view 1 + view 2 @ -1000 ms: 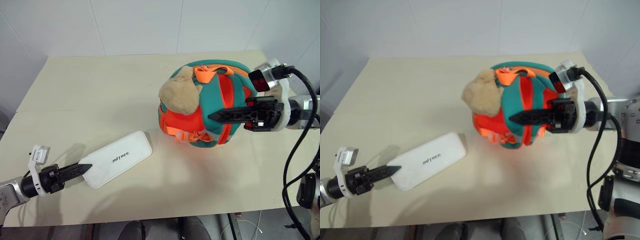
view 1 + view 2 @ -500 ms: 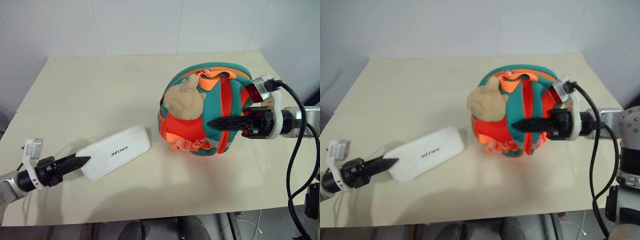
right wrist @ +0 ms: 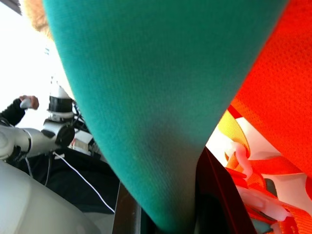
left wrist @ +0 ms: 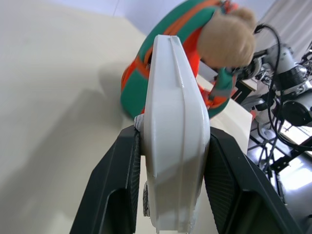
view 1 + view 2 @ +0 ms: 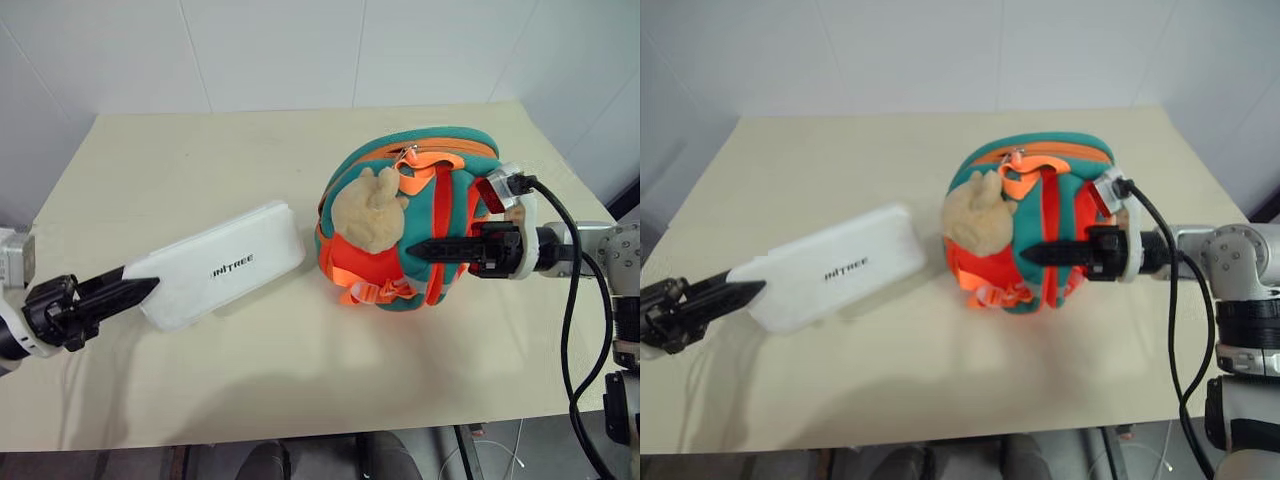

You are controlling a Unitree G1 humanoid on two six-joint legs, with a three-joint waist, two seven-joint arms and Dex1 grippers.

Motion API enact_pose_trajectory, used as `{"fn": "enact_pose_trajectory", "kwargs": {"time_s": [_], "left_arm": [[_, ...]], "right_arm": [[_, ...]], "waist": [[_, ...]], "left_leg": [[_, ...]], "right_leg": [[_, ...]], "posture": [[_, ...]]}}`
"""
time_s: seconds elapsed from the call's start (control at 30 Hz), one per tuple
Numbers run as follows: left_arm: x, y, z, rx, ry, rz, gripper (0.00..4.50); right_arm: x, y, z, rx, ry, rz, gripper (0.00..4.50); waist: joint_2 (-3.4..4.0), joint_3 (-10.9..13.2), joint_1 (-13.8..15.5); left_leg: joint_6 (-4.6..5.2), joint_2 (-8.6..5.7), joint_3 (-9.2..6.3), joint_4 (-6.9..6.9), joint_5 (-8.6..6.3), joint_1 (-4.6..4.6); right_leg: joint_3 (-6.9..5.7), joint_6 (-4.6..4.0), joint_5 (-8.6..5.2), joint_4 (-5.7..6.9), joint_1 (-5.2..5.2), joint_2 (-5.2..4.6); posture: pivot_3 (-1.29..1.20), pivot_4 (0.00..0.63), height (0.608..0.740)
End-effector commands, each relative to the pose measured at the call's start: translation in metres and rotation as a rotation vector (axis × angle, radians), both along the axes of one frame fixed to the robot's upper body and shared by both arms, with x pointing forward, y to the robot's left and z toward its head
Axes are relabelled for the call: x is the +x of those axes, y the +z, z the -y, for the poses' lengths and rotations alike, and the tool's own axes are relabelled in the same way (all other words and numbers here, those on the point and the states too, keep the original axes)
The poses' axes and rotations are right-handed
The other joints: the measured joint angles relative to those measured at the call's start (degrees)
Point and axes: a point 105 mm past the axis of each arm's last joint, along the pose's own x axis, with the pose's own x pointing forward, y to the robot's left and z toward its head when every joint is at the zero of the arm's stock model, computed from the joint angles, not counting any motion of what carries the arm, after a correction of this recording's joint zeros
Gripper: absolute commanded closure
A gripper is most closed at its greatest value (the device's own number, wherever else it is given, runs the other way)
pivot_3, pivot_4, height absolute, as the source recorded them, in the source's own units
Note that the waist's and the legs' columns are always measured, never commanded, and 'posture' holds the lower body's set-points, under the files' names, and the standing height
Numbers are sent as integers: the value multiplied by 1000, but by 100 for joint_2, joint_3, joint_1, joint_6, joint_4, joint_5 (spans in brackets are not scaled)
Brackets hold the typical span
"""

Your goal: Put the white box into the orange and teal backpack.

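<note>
White box (image 5: 215,268) sitting pinched at its near end in left end effector (image 5: 125,292), lifted above desk (image 5: 200,170). Farther right, right end effector (image 5: 425,248) pinching teal fabric (image 3: 161,97) of orange and teal backpack (image 5: 415,215). Insertion remaining; backpack opening not discernible.

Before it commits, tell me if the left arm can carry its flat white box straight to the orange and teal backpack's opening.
Probably not yet: left gripper holds the flat white box, bare table between, but the backpack's opening isn't clearly visible.
</note>
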Motion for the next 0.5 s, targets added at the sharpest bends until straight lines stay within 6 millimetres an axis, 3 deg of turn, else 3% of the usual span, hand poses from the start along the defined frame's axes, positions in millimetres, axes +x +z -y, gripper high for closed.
{"fn": "enact_pose_trajectory", "kwargs": {"time_s": [0.03,0.17,0.5], "left_arm": [[7,31,6,18,-39,158,2914],[21,43,16,8,-91,214,2914],[55,49,35,13,-158,299,2914]], "right_arm": [[-2,-2,-2,11,21,6,3894],[-5,-5,-4,12,31,0,3894],[-10,-6,-4,22,24,-1,3894]], "waist": [[0,0,3],[-1,-1,3],[-1,-1,11]], "left_leg": [[0,1,0,3,0,1],[-2,2,0,9,1,4],[-21,36,15,13,1,4]], "right_leg": [[0,-1,1,0,1,2],[0,-2,4,13,7,5],[13,-6,6,3,4,49]], "posture": [[0,150,740],[0,150,740],[0,150,740]]}}
